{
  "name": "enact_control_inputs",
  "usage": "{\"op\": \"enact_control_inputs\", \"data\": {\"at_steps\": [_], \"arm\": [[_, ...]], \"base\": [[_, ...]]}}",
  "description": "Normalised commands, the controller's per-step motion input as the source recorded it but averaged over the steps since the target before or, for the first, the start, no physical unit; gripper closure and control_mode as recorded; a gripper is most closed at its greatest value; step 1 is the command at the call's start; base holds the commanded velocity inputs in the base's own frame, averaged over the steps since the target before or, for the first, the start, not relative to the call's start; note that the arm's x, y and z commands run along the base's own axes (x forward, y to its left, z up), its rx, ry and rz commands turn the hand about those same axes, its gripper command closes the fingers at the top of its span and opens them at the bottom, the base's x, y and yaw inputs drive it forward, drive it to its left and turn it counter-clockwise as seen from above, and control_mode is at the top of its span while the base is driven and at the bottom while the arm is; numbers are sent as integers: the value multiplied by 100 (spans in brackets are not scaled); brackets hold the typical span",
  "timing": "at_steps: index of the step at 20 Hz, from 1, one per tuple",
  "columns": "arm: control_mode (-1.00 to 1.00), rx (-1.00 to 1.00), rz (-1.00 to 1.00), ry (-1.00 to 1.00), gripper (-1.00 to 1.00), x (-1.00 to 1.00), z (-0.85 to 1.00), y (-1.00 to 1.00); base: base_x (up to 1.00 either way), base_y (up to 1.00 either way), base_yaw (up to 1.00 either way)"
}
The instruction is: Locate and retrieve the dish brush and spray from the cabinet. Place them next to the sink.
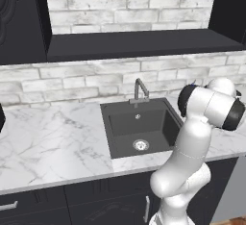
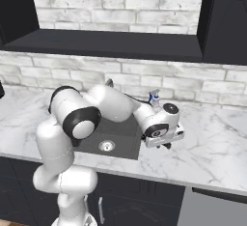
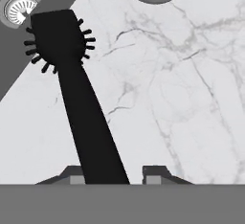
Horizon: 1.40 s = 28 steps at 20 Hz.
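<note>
Gripper: gripper (image 3: 112,173) hangs low over the worktop (image 2: 212,148), just right of the sink (image 2: 126,132), pointing down.
Claw state: the hand view shows the two finger tips standing a little apart, with the dish brush's handle against the left one and a gap to the right one. Jaws look narrowly parted; whether any hold remains on the handle I cannot tell.
Dish brush: dish brush (image 3: 76,89) runs from between the tips out to its bristle head, which lies beside the sink's right edge, with the drain (image 3: 19,8) just beyond. Contact with the marble is not verifiable from these views.
Spray: spray (image 2: 154,97) stands upright on the worktop behind the wrist, toward the back wall, right of the sink.
Cabinet: cabinet (image 1: 139,43) shelf board lies above the sink.
Step in hand: judged as setting the brush down next to the sink, the last placing of the task.
Method advice: part the jaws fully before any lift, so the handle is not dragged. Rise straight up, clear of the handle. Avoid sweeping back toward the spray.
Risk: the head lies close to the basin edge; a nudge could tip the brush in.
</note>
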Motion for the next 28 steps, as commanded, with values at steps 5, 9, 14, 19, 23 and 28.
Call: {"op": "enact_control_inputs", "data": {"at_steps": [5,9,14,19,23,28], "arm": [[-100,0,3,0,-100,19,-15,0],[-100,0,1,1,-100,12,-8,5],[-100,-6,0,10,-100,-2,6,45],[-100,-10,-2,4,-100,-20,12,67],[-100,-10,-7,2,-100,-24,1,78],[-100,-4,-12,0,-100,-22,3,82]], "base": [[0,0,0],[0,0,0],[0,0,0],[0,0,0],[0,0,0],[0,0,0]]}}
